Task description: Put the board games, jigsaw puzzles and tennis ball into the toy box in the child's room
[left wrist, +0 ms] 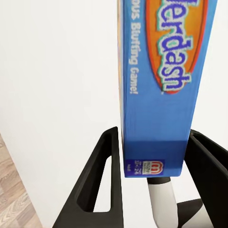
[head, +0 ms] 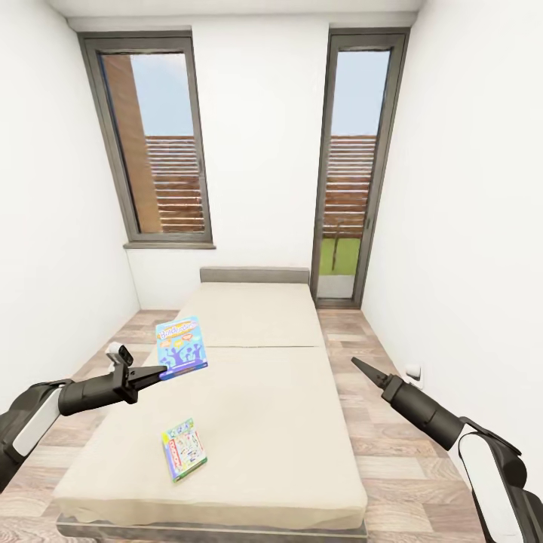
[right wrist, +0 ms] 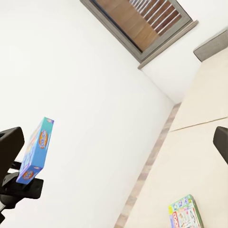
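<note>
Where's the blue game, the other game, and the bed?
blue board game (head: 181,348), head view, middle of its cover
second board game (head: 185,449), head view, middle of its cover
bed (head: 279,422), head view, bare mattress

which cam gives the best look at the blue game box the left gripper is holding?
Head view: the blue game box shows its whole cover, clamped at one edge by the left gripper. Left wrist view crops it to a close-up. Right wrist view shows it small, nearly edge-on.
</note>
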Available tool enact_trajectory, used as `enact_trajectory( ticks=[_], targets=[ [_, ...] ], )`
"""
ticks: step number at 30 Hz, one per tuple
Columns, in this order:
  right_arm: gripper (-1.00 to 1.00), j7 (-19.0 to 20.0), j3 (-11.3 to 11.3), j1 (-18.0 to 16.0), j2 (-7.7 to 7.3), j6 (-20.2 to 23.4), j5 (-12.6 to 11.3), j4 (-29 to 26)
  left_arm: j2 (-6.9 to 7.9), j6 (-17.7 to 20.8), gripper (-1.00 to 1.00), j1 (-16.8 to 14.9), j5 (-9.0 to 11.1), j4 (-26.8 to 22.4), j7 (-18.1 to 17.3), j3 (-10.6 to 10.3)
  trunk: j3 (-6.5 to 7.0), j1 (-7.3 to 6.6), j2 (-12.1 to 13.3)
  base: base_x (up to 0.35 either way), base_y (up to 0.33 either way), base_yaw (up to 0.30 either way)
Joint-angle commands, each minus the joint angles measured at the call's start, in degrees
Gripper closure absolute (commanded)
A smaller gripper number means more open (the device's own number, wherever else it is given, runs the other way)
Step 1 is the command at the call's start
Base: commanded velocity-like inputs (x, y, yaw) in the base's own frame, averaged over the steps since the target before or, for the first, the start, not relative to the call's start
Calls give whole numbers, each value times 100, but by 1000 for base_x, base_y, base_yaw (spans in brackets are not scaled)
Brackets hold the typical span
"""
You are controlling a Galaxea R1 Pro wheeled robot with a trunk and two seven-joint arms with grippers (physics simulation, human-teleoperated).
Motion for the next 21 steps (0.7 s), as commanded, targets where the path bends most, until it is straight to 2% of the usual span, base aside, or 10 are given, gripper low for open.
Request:
enact_trajectory(
  ticks=[1, 11, 21],
  targets=[
    [-100, 6, -7, -6, 0, 38, -16, -3, 6, 44, 100, -7, 18, 4, -19, -18, 6, -19, 30, 0, 0, 0],
    [-100, 6, -7, -9, -1, 32, -26, 1, 5, 44, 100, -7, 18, 4, -10, -18, 185, -239, 431, 0, 0, 0],
    [-100, 5, -12, -8, -1, 39, -42, 1, -2, 44, 100, -7, -18, 4, -9, -16, 185, -239, 431, 0, 0, 0]
  ],
)
